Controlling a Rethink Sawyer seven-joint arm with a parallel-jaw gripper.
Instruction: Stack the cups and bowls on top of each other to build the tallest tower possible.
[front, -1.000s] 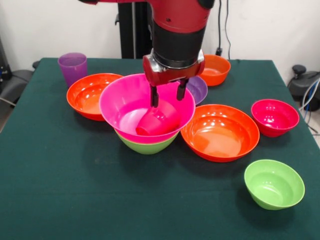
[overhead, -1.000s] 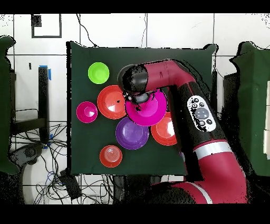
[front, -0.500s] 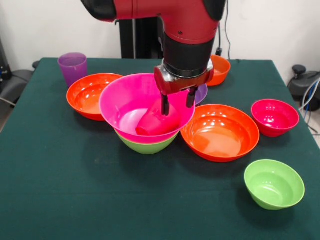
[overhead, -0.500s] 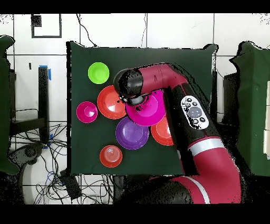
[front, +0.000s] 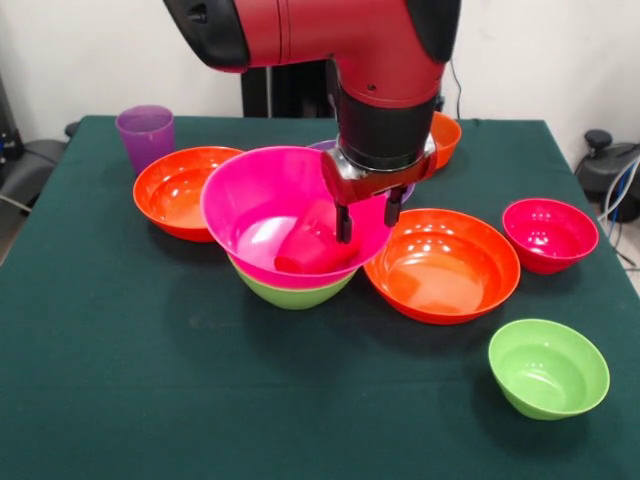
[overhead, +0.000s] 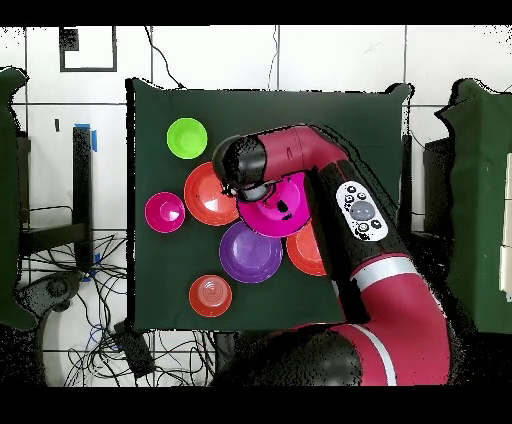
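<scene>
Bowls and cups crowd a desk (front: 150, 400) draped in dark green cloth. At the middle sits the tower (front: 292, 268): a wide hot pink bowl (front: 255, 205) nested in a lime green bowl (front: 290, 291), with a red-pink cup (front: 310, 248) lying tipped on its side inside the pink one. The tool (front: 368, 222) hangs over the pink bowl's rim on the side nearest the large orange bowl (front: 442, 263); its two dark fingers (front: 344, 224) stand apart with the rim between them, and the cup lies just beside them, though whether a fingertip touches it I cannot tell.

In the front view the large orange bowl rests touching or nearly touching the tower's right side, and a second orange bowl (front: 178, 190) sits against its left side, partly behind the pink rim. A translucent purple cup (front: 145, 134) stands upright near the far left corner. A purple bowl (overhead: 250, 251) is mostly hidden behind the arm from the front (the overhead view shows it whole, lying next to the pink bowl). A small orange bowl (front: 445, 134) peeks out behind the arm toward the far edge. A small red-pink bowl (front: 549, 234) sits apart to the right, and a small lime green bowl (front: 548, 367) stands alone near the front right corner.
</scene>
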